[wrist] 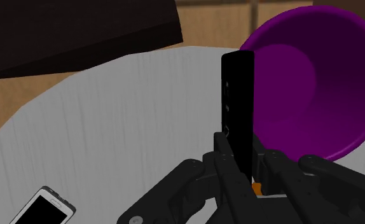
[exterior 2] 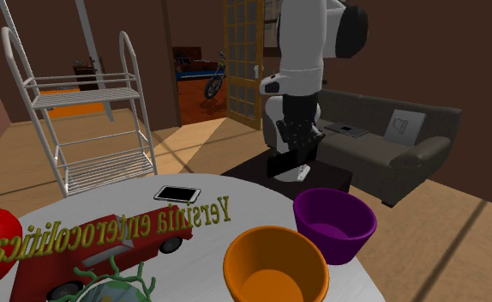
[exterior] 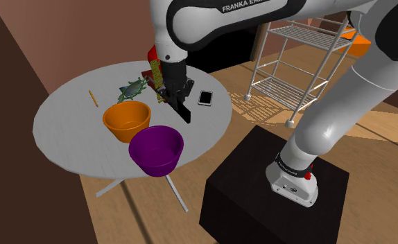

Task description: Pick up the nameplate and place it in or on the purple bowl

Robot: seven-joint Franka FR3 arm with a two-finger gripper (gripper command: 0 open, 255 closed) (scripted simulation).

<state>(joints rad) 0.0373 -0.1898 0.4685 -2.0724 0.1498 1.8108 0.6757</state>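
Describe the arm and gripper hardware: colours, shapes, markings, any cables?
The arm has rounded white links with dark joint sections. White "FRANKA" lettering sits on a dark band. Near the base is a black collar with small white print and a red spot. The gripper is all black, two-fingered, with angular linkages. No loose cables visible.

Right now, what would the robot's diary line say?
pincer: shut on nameplate | nameplate: black, above table | purple bowl: empty, close by | placing: not yet done
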